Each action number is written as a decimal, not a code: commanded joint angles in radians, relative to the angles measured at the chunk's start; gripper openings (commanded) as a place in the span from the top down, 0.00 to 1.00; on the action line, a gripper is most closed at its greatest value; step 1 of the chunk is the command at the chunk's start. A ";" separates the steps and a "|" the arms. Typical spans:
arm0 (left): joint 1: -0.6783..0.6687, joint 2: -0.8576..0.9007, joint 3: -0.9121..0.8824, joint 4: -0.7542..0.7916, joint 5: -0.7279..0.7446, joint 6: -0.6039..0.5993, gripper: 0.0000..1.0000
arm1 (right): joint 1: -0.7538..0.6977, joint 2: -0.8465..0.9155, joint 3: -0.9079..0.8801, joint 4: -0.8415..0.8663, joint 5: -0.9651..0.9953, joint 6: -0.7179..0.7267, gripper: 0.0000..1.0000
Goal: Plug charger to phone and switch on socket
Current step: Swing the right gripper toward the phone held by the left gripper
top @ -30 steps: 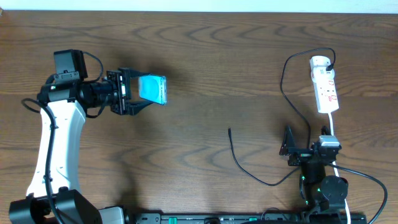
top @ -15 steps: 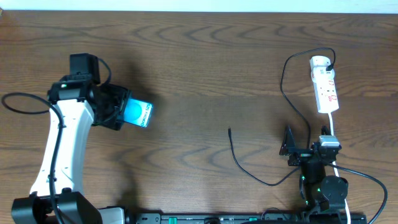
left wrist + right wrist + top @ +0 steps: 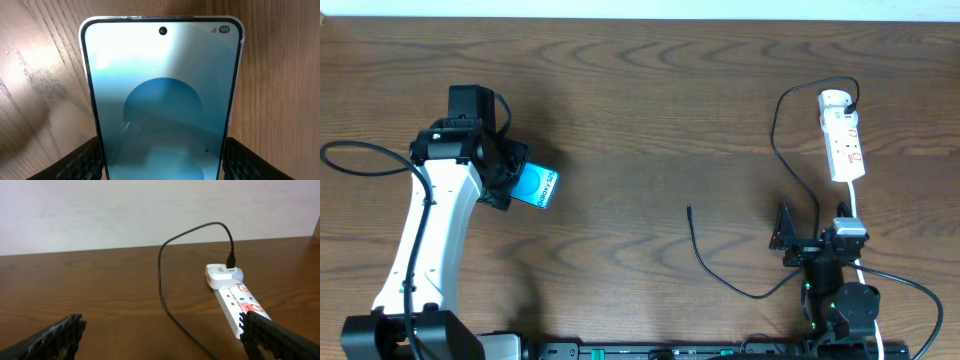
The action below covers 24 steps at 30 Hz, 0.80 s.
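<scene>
My left gripper [image 3: 510,184] is shut on the phone [image 3: 536,186], a blue-screened smartphone held at the left of the table; in the left wrist view the phone [image 3: 162,100] fills the frame between both fingers. The charger [image 3: 720,270] is a thin black cable running from the socket to its free plug tip [image 3: 689,209] lying mid-table. The socket [image 3: 842,135] is a white power strip with red markings at the far right; it also shows in the right wrist view [image 3: 235,300] with the cable [image 3: 162,275] plugged into its end. My right gripper [image 3: 786,238] is open and empty, near the table's front right.
The socket's white cord [image 3: 854,205] runs from the strip toward the right arm's base. Brown wooden table [image 3: 640,100] all around. A pale wall [image 3: 150,210] lies beyond the table's far edge.
My left arm has swung back and turned, carrying the phone toward me and slightly left; the phone is now tilted. The right arm, cable and socket have not moved.
</scene>
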 commanded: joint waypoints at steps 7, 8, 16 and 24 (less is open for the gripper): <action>-0.002 0.005 0.006 -0.002 -0.008 0.001 0.93 | 0.005 0.037 0.144 0.040 -0.027 0.066 0.01; -0.002 0.005 0.006 -0.002 -0.008 0.001 0.93 | 0.003 0.067 0.190 -0.005 -0.027 0.079 0.01; -0.002 0.005 0.006 0.001 -0.008 0.002 0.93 | 0.002 0.715 0.782 -0.342 -0.221 0.086 0.01; -0.002 0.005 0.006 0.000 -0.008 -0.003 0.93 | 0.013 1.475 1.407 -0.734 -0.886 0.086 0.01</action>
